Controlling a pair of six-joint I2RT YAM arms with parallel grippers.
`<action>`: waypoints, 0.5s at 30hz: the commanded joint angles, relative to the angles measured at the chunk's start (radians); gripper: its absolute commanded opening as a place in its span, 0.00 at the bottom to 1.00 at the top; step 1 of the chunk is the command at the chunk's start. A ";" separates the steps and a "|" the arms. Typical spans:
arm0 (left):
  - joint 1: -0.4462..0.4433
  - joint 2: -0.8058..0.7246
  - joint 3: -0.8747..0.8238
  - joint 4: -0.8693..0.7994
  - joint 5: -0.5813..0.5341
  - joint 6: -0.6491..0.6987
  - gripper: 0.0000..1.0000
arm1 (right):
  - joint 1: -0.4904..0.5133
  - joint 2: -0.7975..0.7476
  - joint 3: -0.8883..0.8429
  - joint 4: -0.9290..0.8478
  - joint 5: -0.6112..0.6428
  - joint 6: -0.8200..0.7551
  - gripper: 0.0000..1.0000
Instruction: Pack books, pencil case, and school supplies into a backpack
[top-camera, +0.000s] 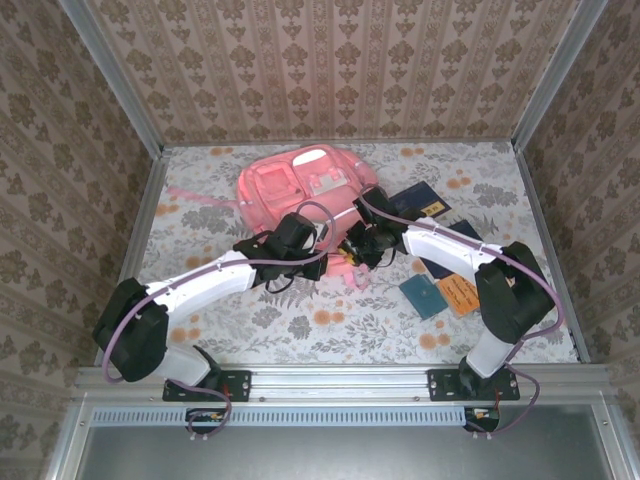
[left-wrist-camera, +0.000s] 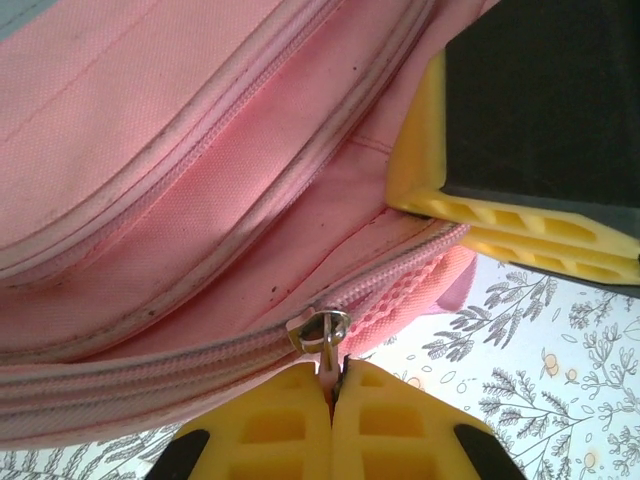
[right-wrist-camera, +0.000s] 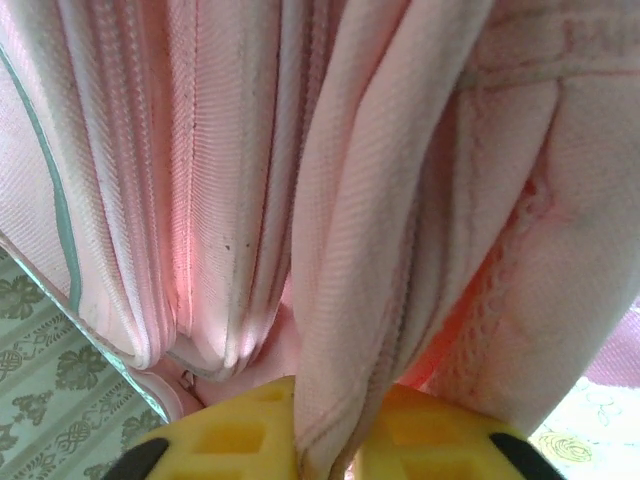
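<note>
Top external: the backpack (top-camera: 300, 185) lies front-up on the bench (top-camera: 300, 320), with the books (top-camera: 420, 203) to its right. The left claw (left-wrist-camera: 332, 378) pinches its zipper pull (left-wrist-camera: 322, 330); the right claw (right-wrist-camera: 335, 425) clamps a fold of its fabric.

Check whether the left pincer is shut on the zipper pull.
Shut on it: the left pincer's yellow fingers meet, with the metal zipper pull of the backpack pinched between their tips.

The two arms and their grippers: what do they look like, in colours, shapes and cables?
The left arm and right arm have white tubular links and bulky black joints. A purple cable runs along each. The left gripper and right gripper have yellow fingers moulded with rectangular recesses, with black patches lower down.
</note>
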 joint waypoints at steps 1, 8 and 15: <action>0.014 -0.040 0.041 -0.043 -0.083 0.026 0.00 | -0.018 -0.012 -0.007 -0.026 0.070 0.025 0.11; 0.136 -0.120 -0.005 -0.187 -0.053 0.093 0.00 | -0.042 -0.058 -0.046 -0.018 0.093 -0.032 0.06; 0.255 -0.165 -0.066 -0.198 -0.079 0.099 0.00 | -0.043 -0.045 -0.034 0.004 0.091 -0.062 0.06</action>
